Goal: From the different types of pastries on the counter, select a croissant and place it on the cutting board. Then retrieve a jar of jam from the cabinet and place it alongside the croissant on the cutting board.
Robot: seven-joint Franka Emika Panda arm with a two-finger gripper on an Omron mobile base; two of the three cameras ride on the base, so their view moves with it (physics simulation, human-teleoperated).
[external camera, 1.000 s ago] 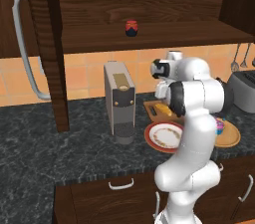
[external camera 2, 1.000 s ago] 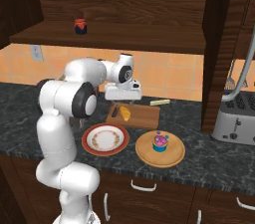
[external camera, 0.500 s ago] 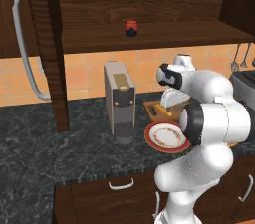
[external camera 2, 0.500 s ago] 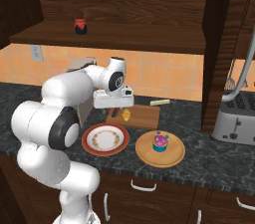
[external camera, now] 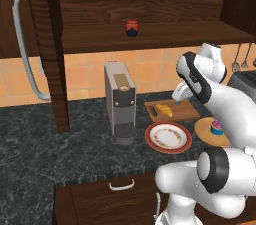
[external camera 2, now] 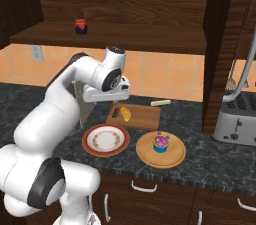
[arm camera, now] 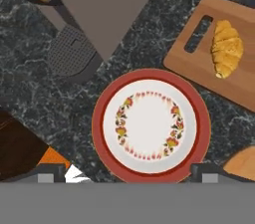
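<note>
Swinging off the board now, the arm has rolled its elbow over and the gripper (arm camera: 127, 170) hangs above the red-rimmed plate (arm camera: 151, 126), no longer over the cutting board (external camera 2: 134, 116) as it was a second ago. Its fingertips (arm camera: 50, 172) sit wide apart at the foot of the hand view with nothing between them, so the jaws are spread and empty. Just beside the plate, the croissant (arm camera: 226, 49) lies on the cutting board next to the slot, so that half looks done. Next up, the jar of jam (external camera: 132, 28): it stands upright on the open cabinet (external camera: 150, 39) shelf, well above the hand and away to its left, past the coffee machine (external camera: 120, 101). A long reach up!
</note>
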